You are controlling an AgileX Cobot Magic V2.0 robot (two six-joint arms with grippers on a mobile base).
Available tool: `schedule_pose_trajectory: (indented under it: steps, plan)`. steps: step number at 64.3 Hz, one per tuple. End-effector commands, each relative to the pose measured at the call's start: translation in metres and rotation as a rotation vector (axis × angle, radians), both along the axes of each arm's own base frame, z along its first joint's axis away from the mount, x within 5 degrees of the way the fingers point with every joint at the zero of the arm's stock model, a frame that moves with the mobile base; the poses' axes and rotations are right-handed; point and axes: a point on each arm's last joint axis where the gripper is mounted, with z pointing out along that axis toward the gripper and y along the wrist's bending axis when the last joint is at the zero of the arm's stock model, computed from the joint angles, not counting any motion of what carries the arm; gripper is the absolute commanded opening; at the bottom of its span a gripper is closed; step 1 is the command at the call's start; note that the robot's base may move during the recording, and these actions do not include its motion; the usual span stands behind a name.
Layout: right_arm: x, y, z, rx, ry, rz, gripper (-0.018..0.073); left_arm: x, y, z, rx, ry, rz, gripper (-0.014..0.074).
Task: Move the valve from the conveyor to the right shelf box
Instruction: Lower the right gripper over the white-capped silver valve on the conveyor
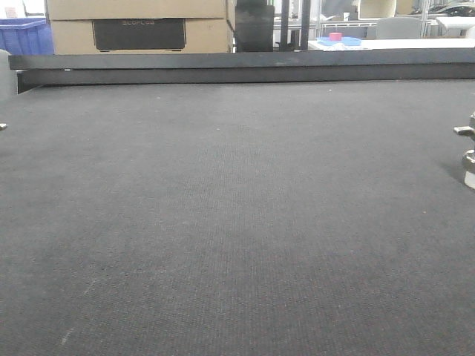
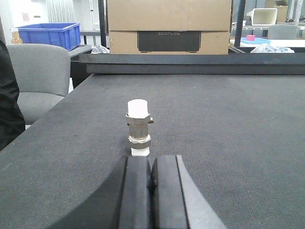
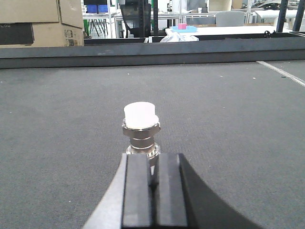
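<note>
Two valves stand upright on the dark grey conveyor (image 1: 237, 222). Each is a silver metal fitting with white end caps. In the left wrist view one valve (image 2: 139, 130) stands just beyond my left gripper (image 2: 151, 160), which is shut with nothing between its fingers. In the right wrist view the other valve (image 3: 141, 133) stands right at the tips of my right gripper (image 3: 153, 157), whose jaws are shut; its base is hidden behind them. The front view shows only a valve (image 1: 467, 148) cut by the right edge and a metal sliver (image 1: 2, 126) at the left edge. The shelf and its box are out of view.
A long black rail (image 1: 237, 70) runs along the belt's far edge. Behind it are cardboard boxes (image 1: 137, 26), a blue crate (image 2: 47, 34) and a white table with a blue tray (image 1: 340, 41). A grey chair (image 2: 35, 76) stands off the belt's left side.
</note>
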Motion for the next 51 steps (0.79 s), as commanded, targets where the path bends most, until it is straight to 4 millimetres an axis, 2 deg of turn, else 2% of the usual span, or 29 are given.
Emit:
schedule_pose_trajectory:
  steps: [1, 33, 51]
  plan:
    - [0.0, 0.0, 0.002, 0.003, -0.026, -0.002, -0.0153, 0.0, 0.0, 0.002, -0.002, -0.022, 0.001, -0.0111]
    - [0.0, 0.0, 0.002, 0.003, -0.026, -0.002, -0.0153, -0.001, 0.0, 0.004, -0.002, -0.043, 0.002, -0.0111]
    - [-0.001, -0.001, 0.012, 0.044, -0.137, -0.013, -0.0153, -0.001, 0.0, 0.009, -0.004, -0.1, 0.005, -0.0111]
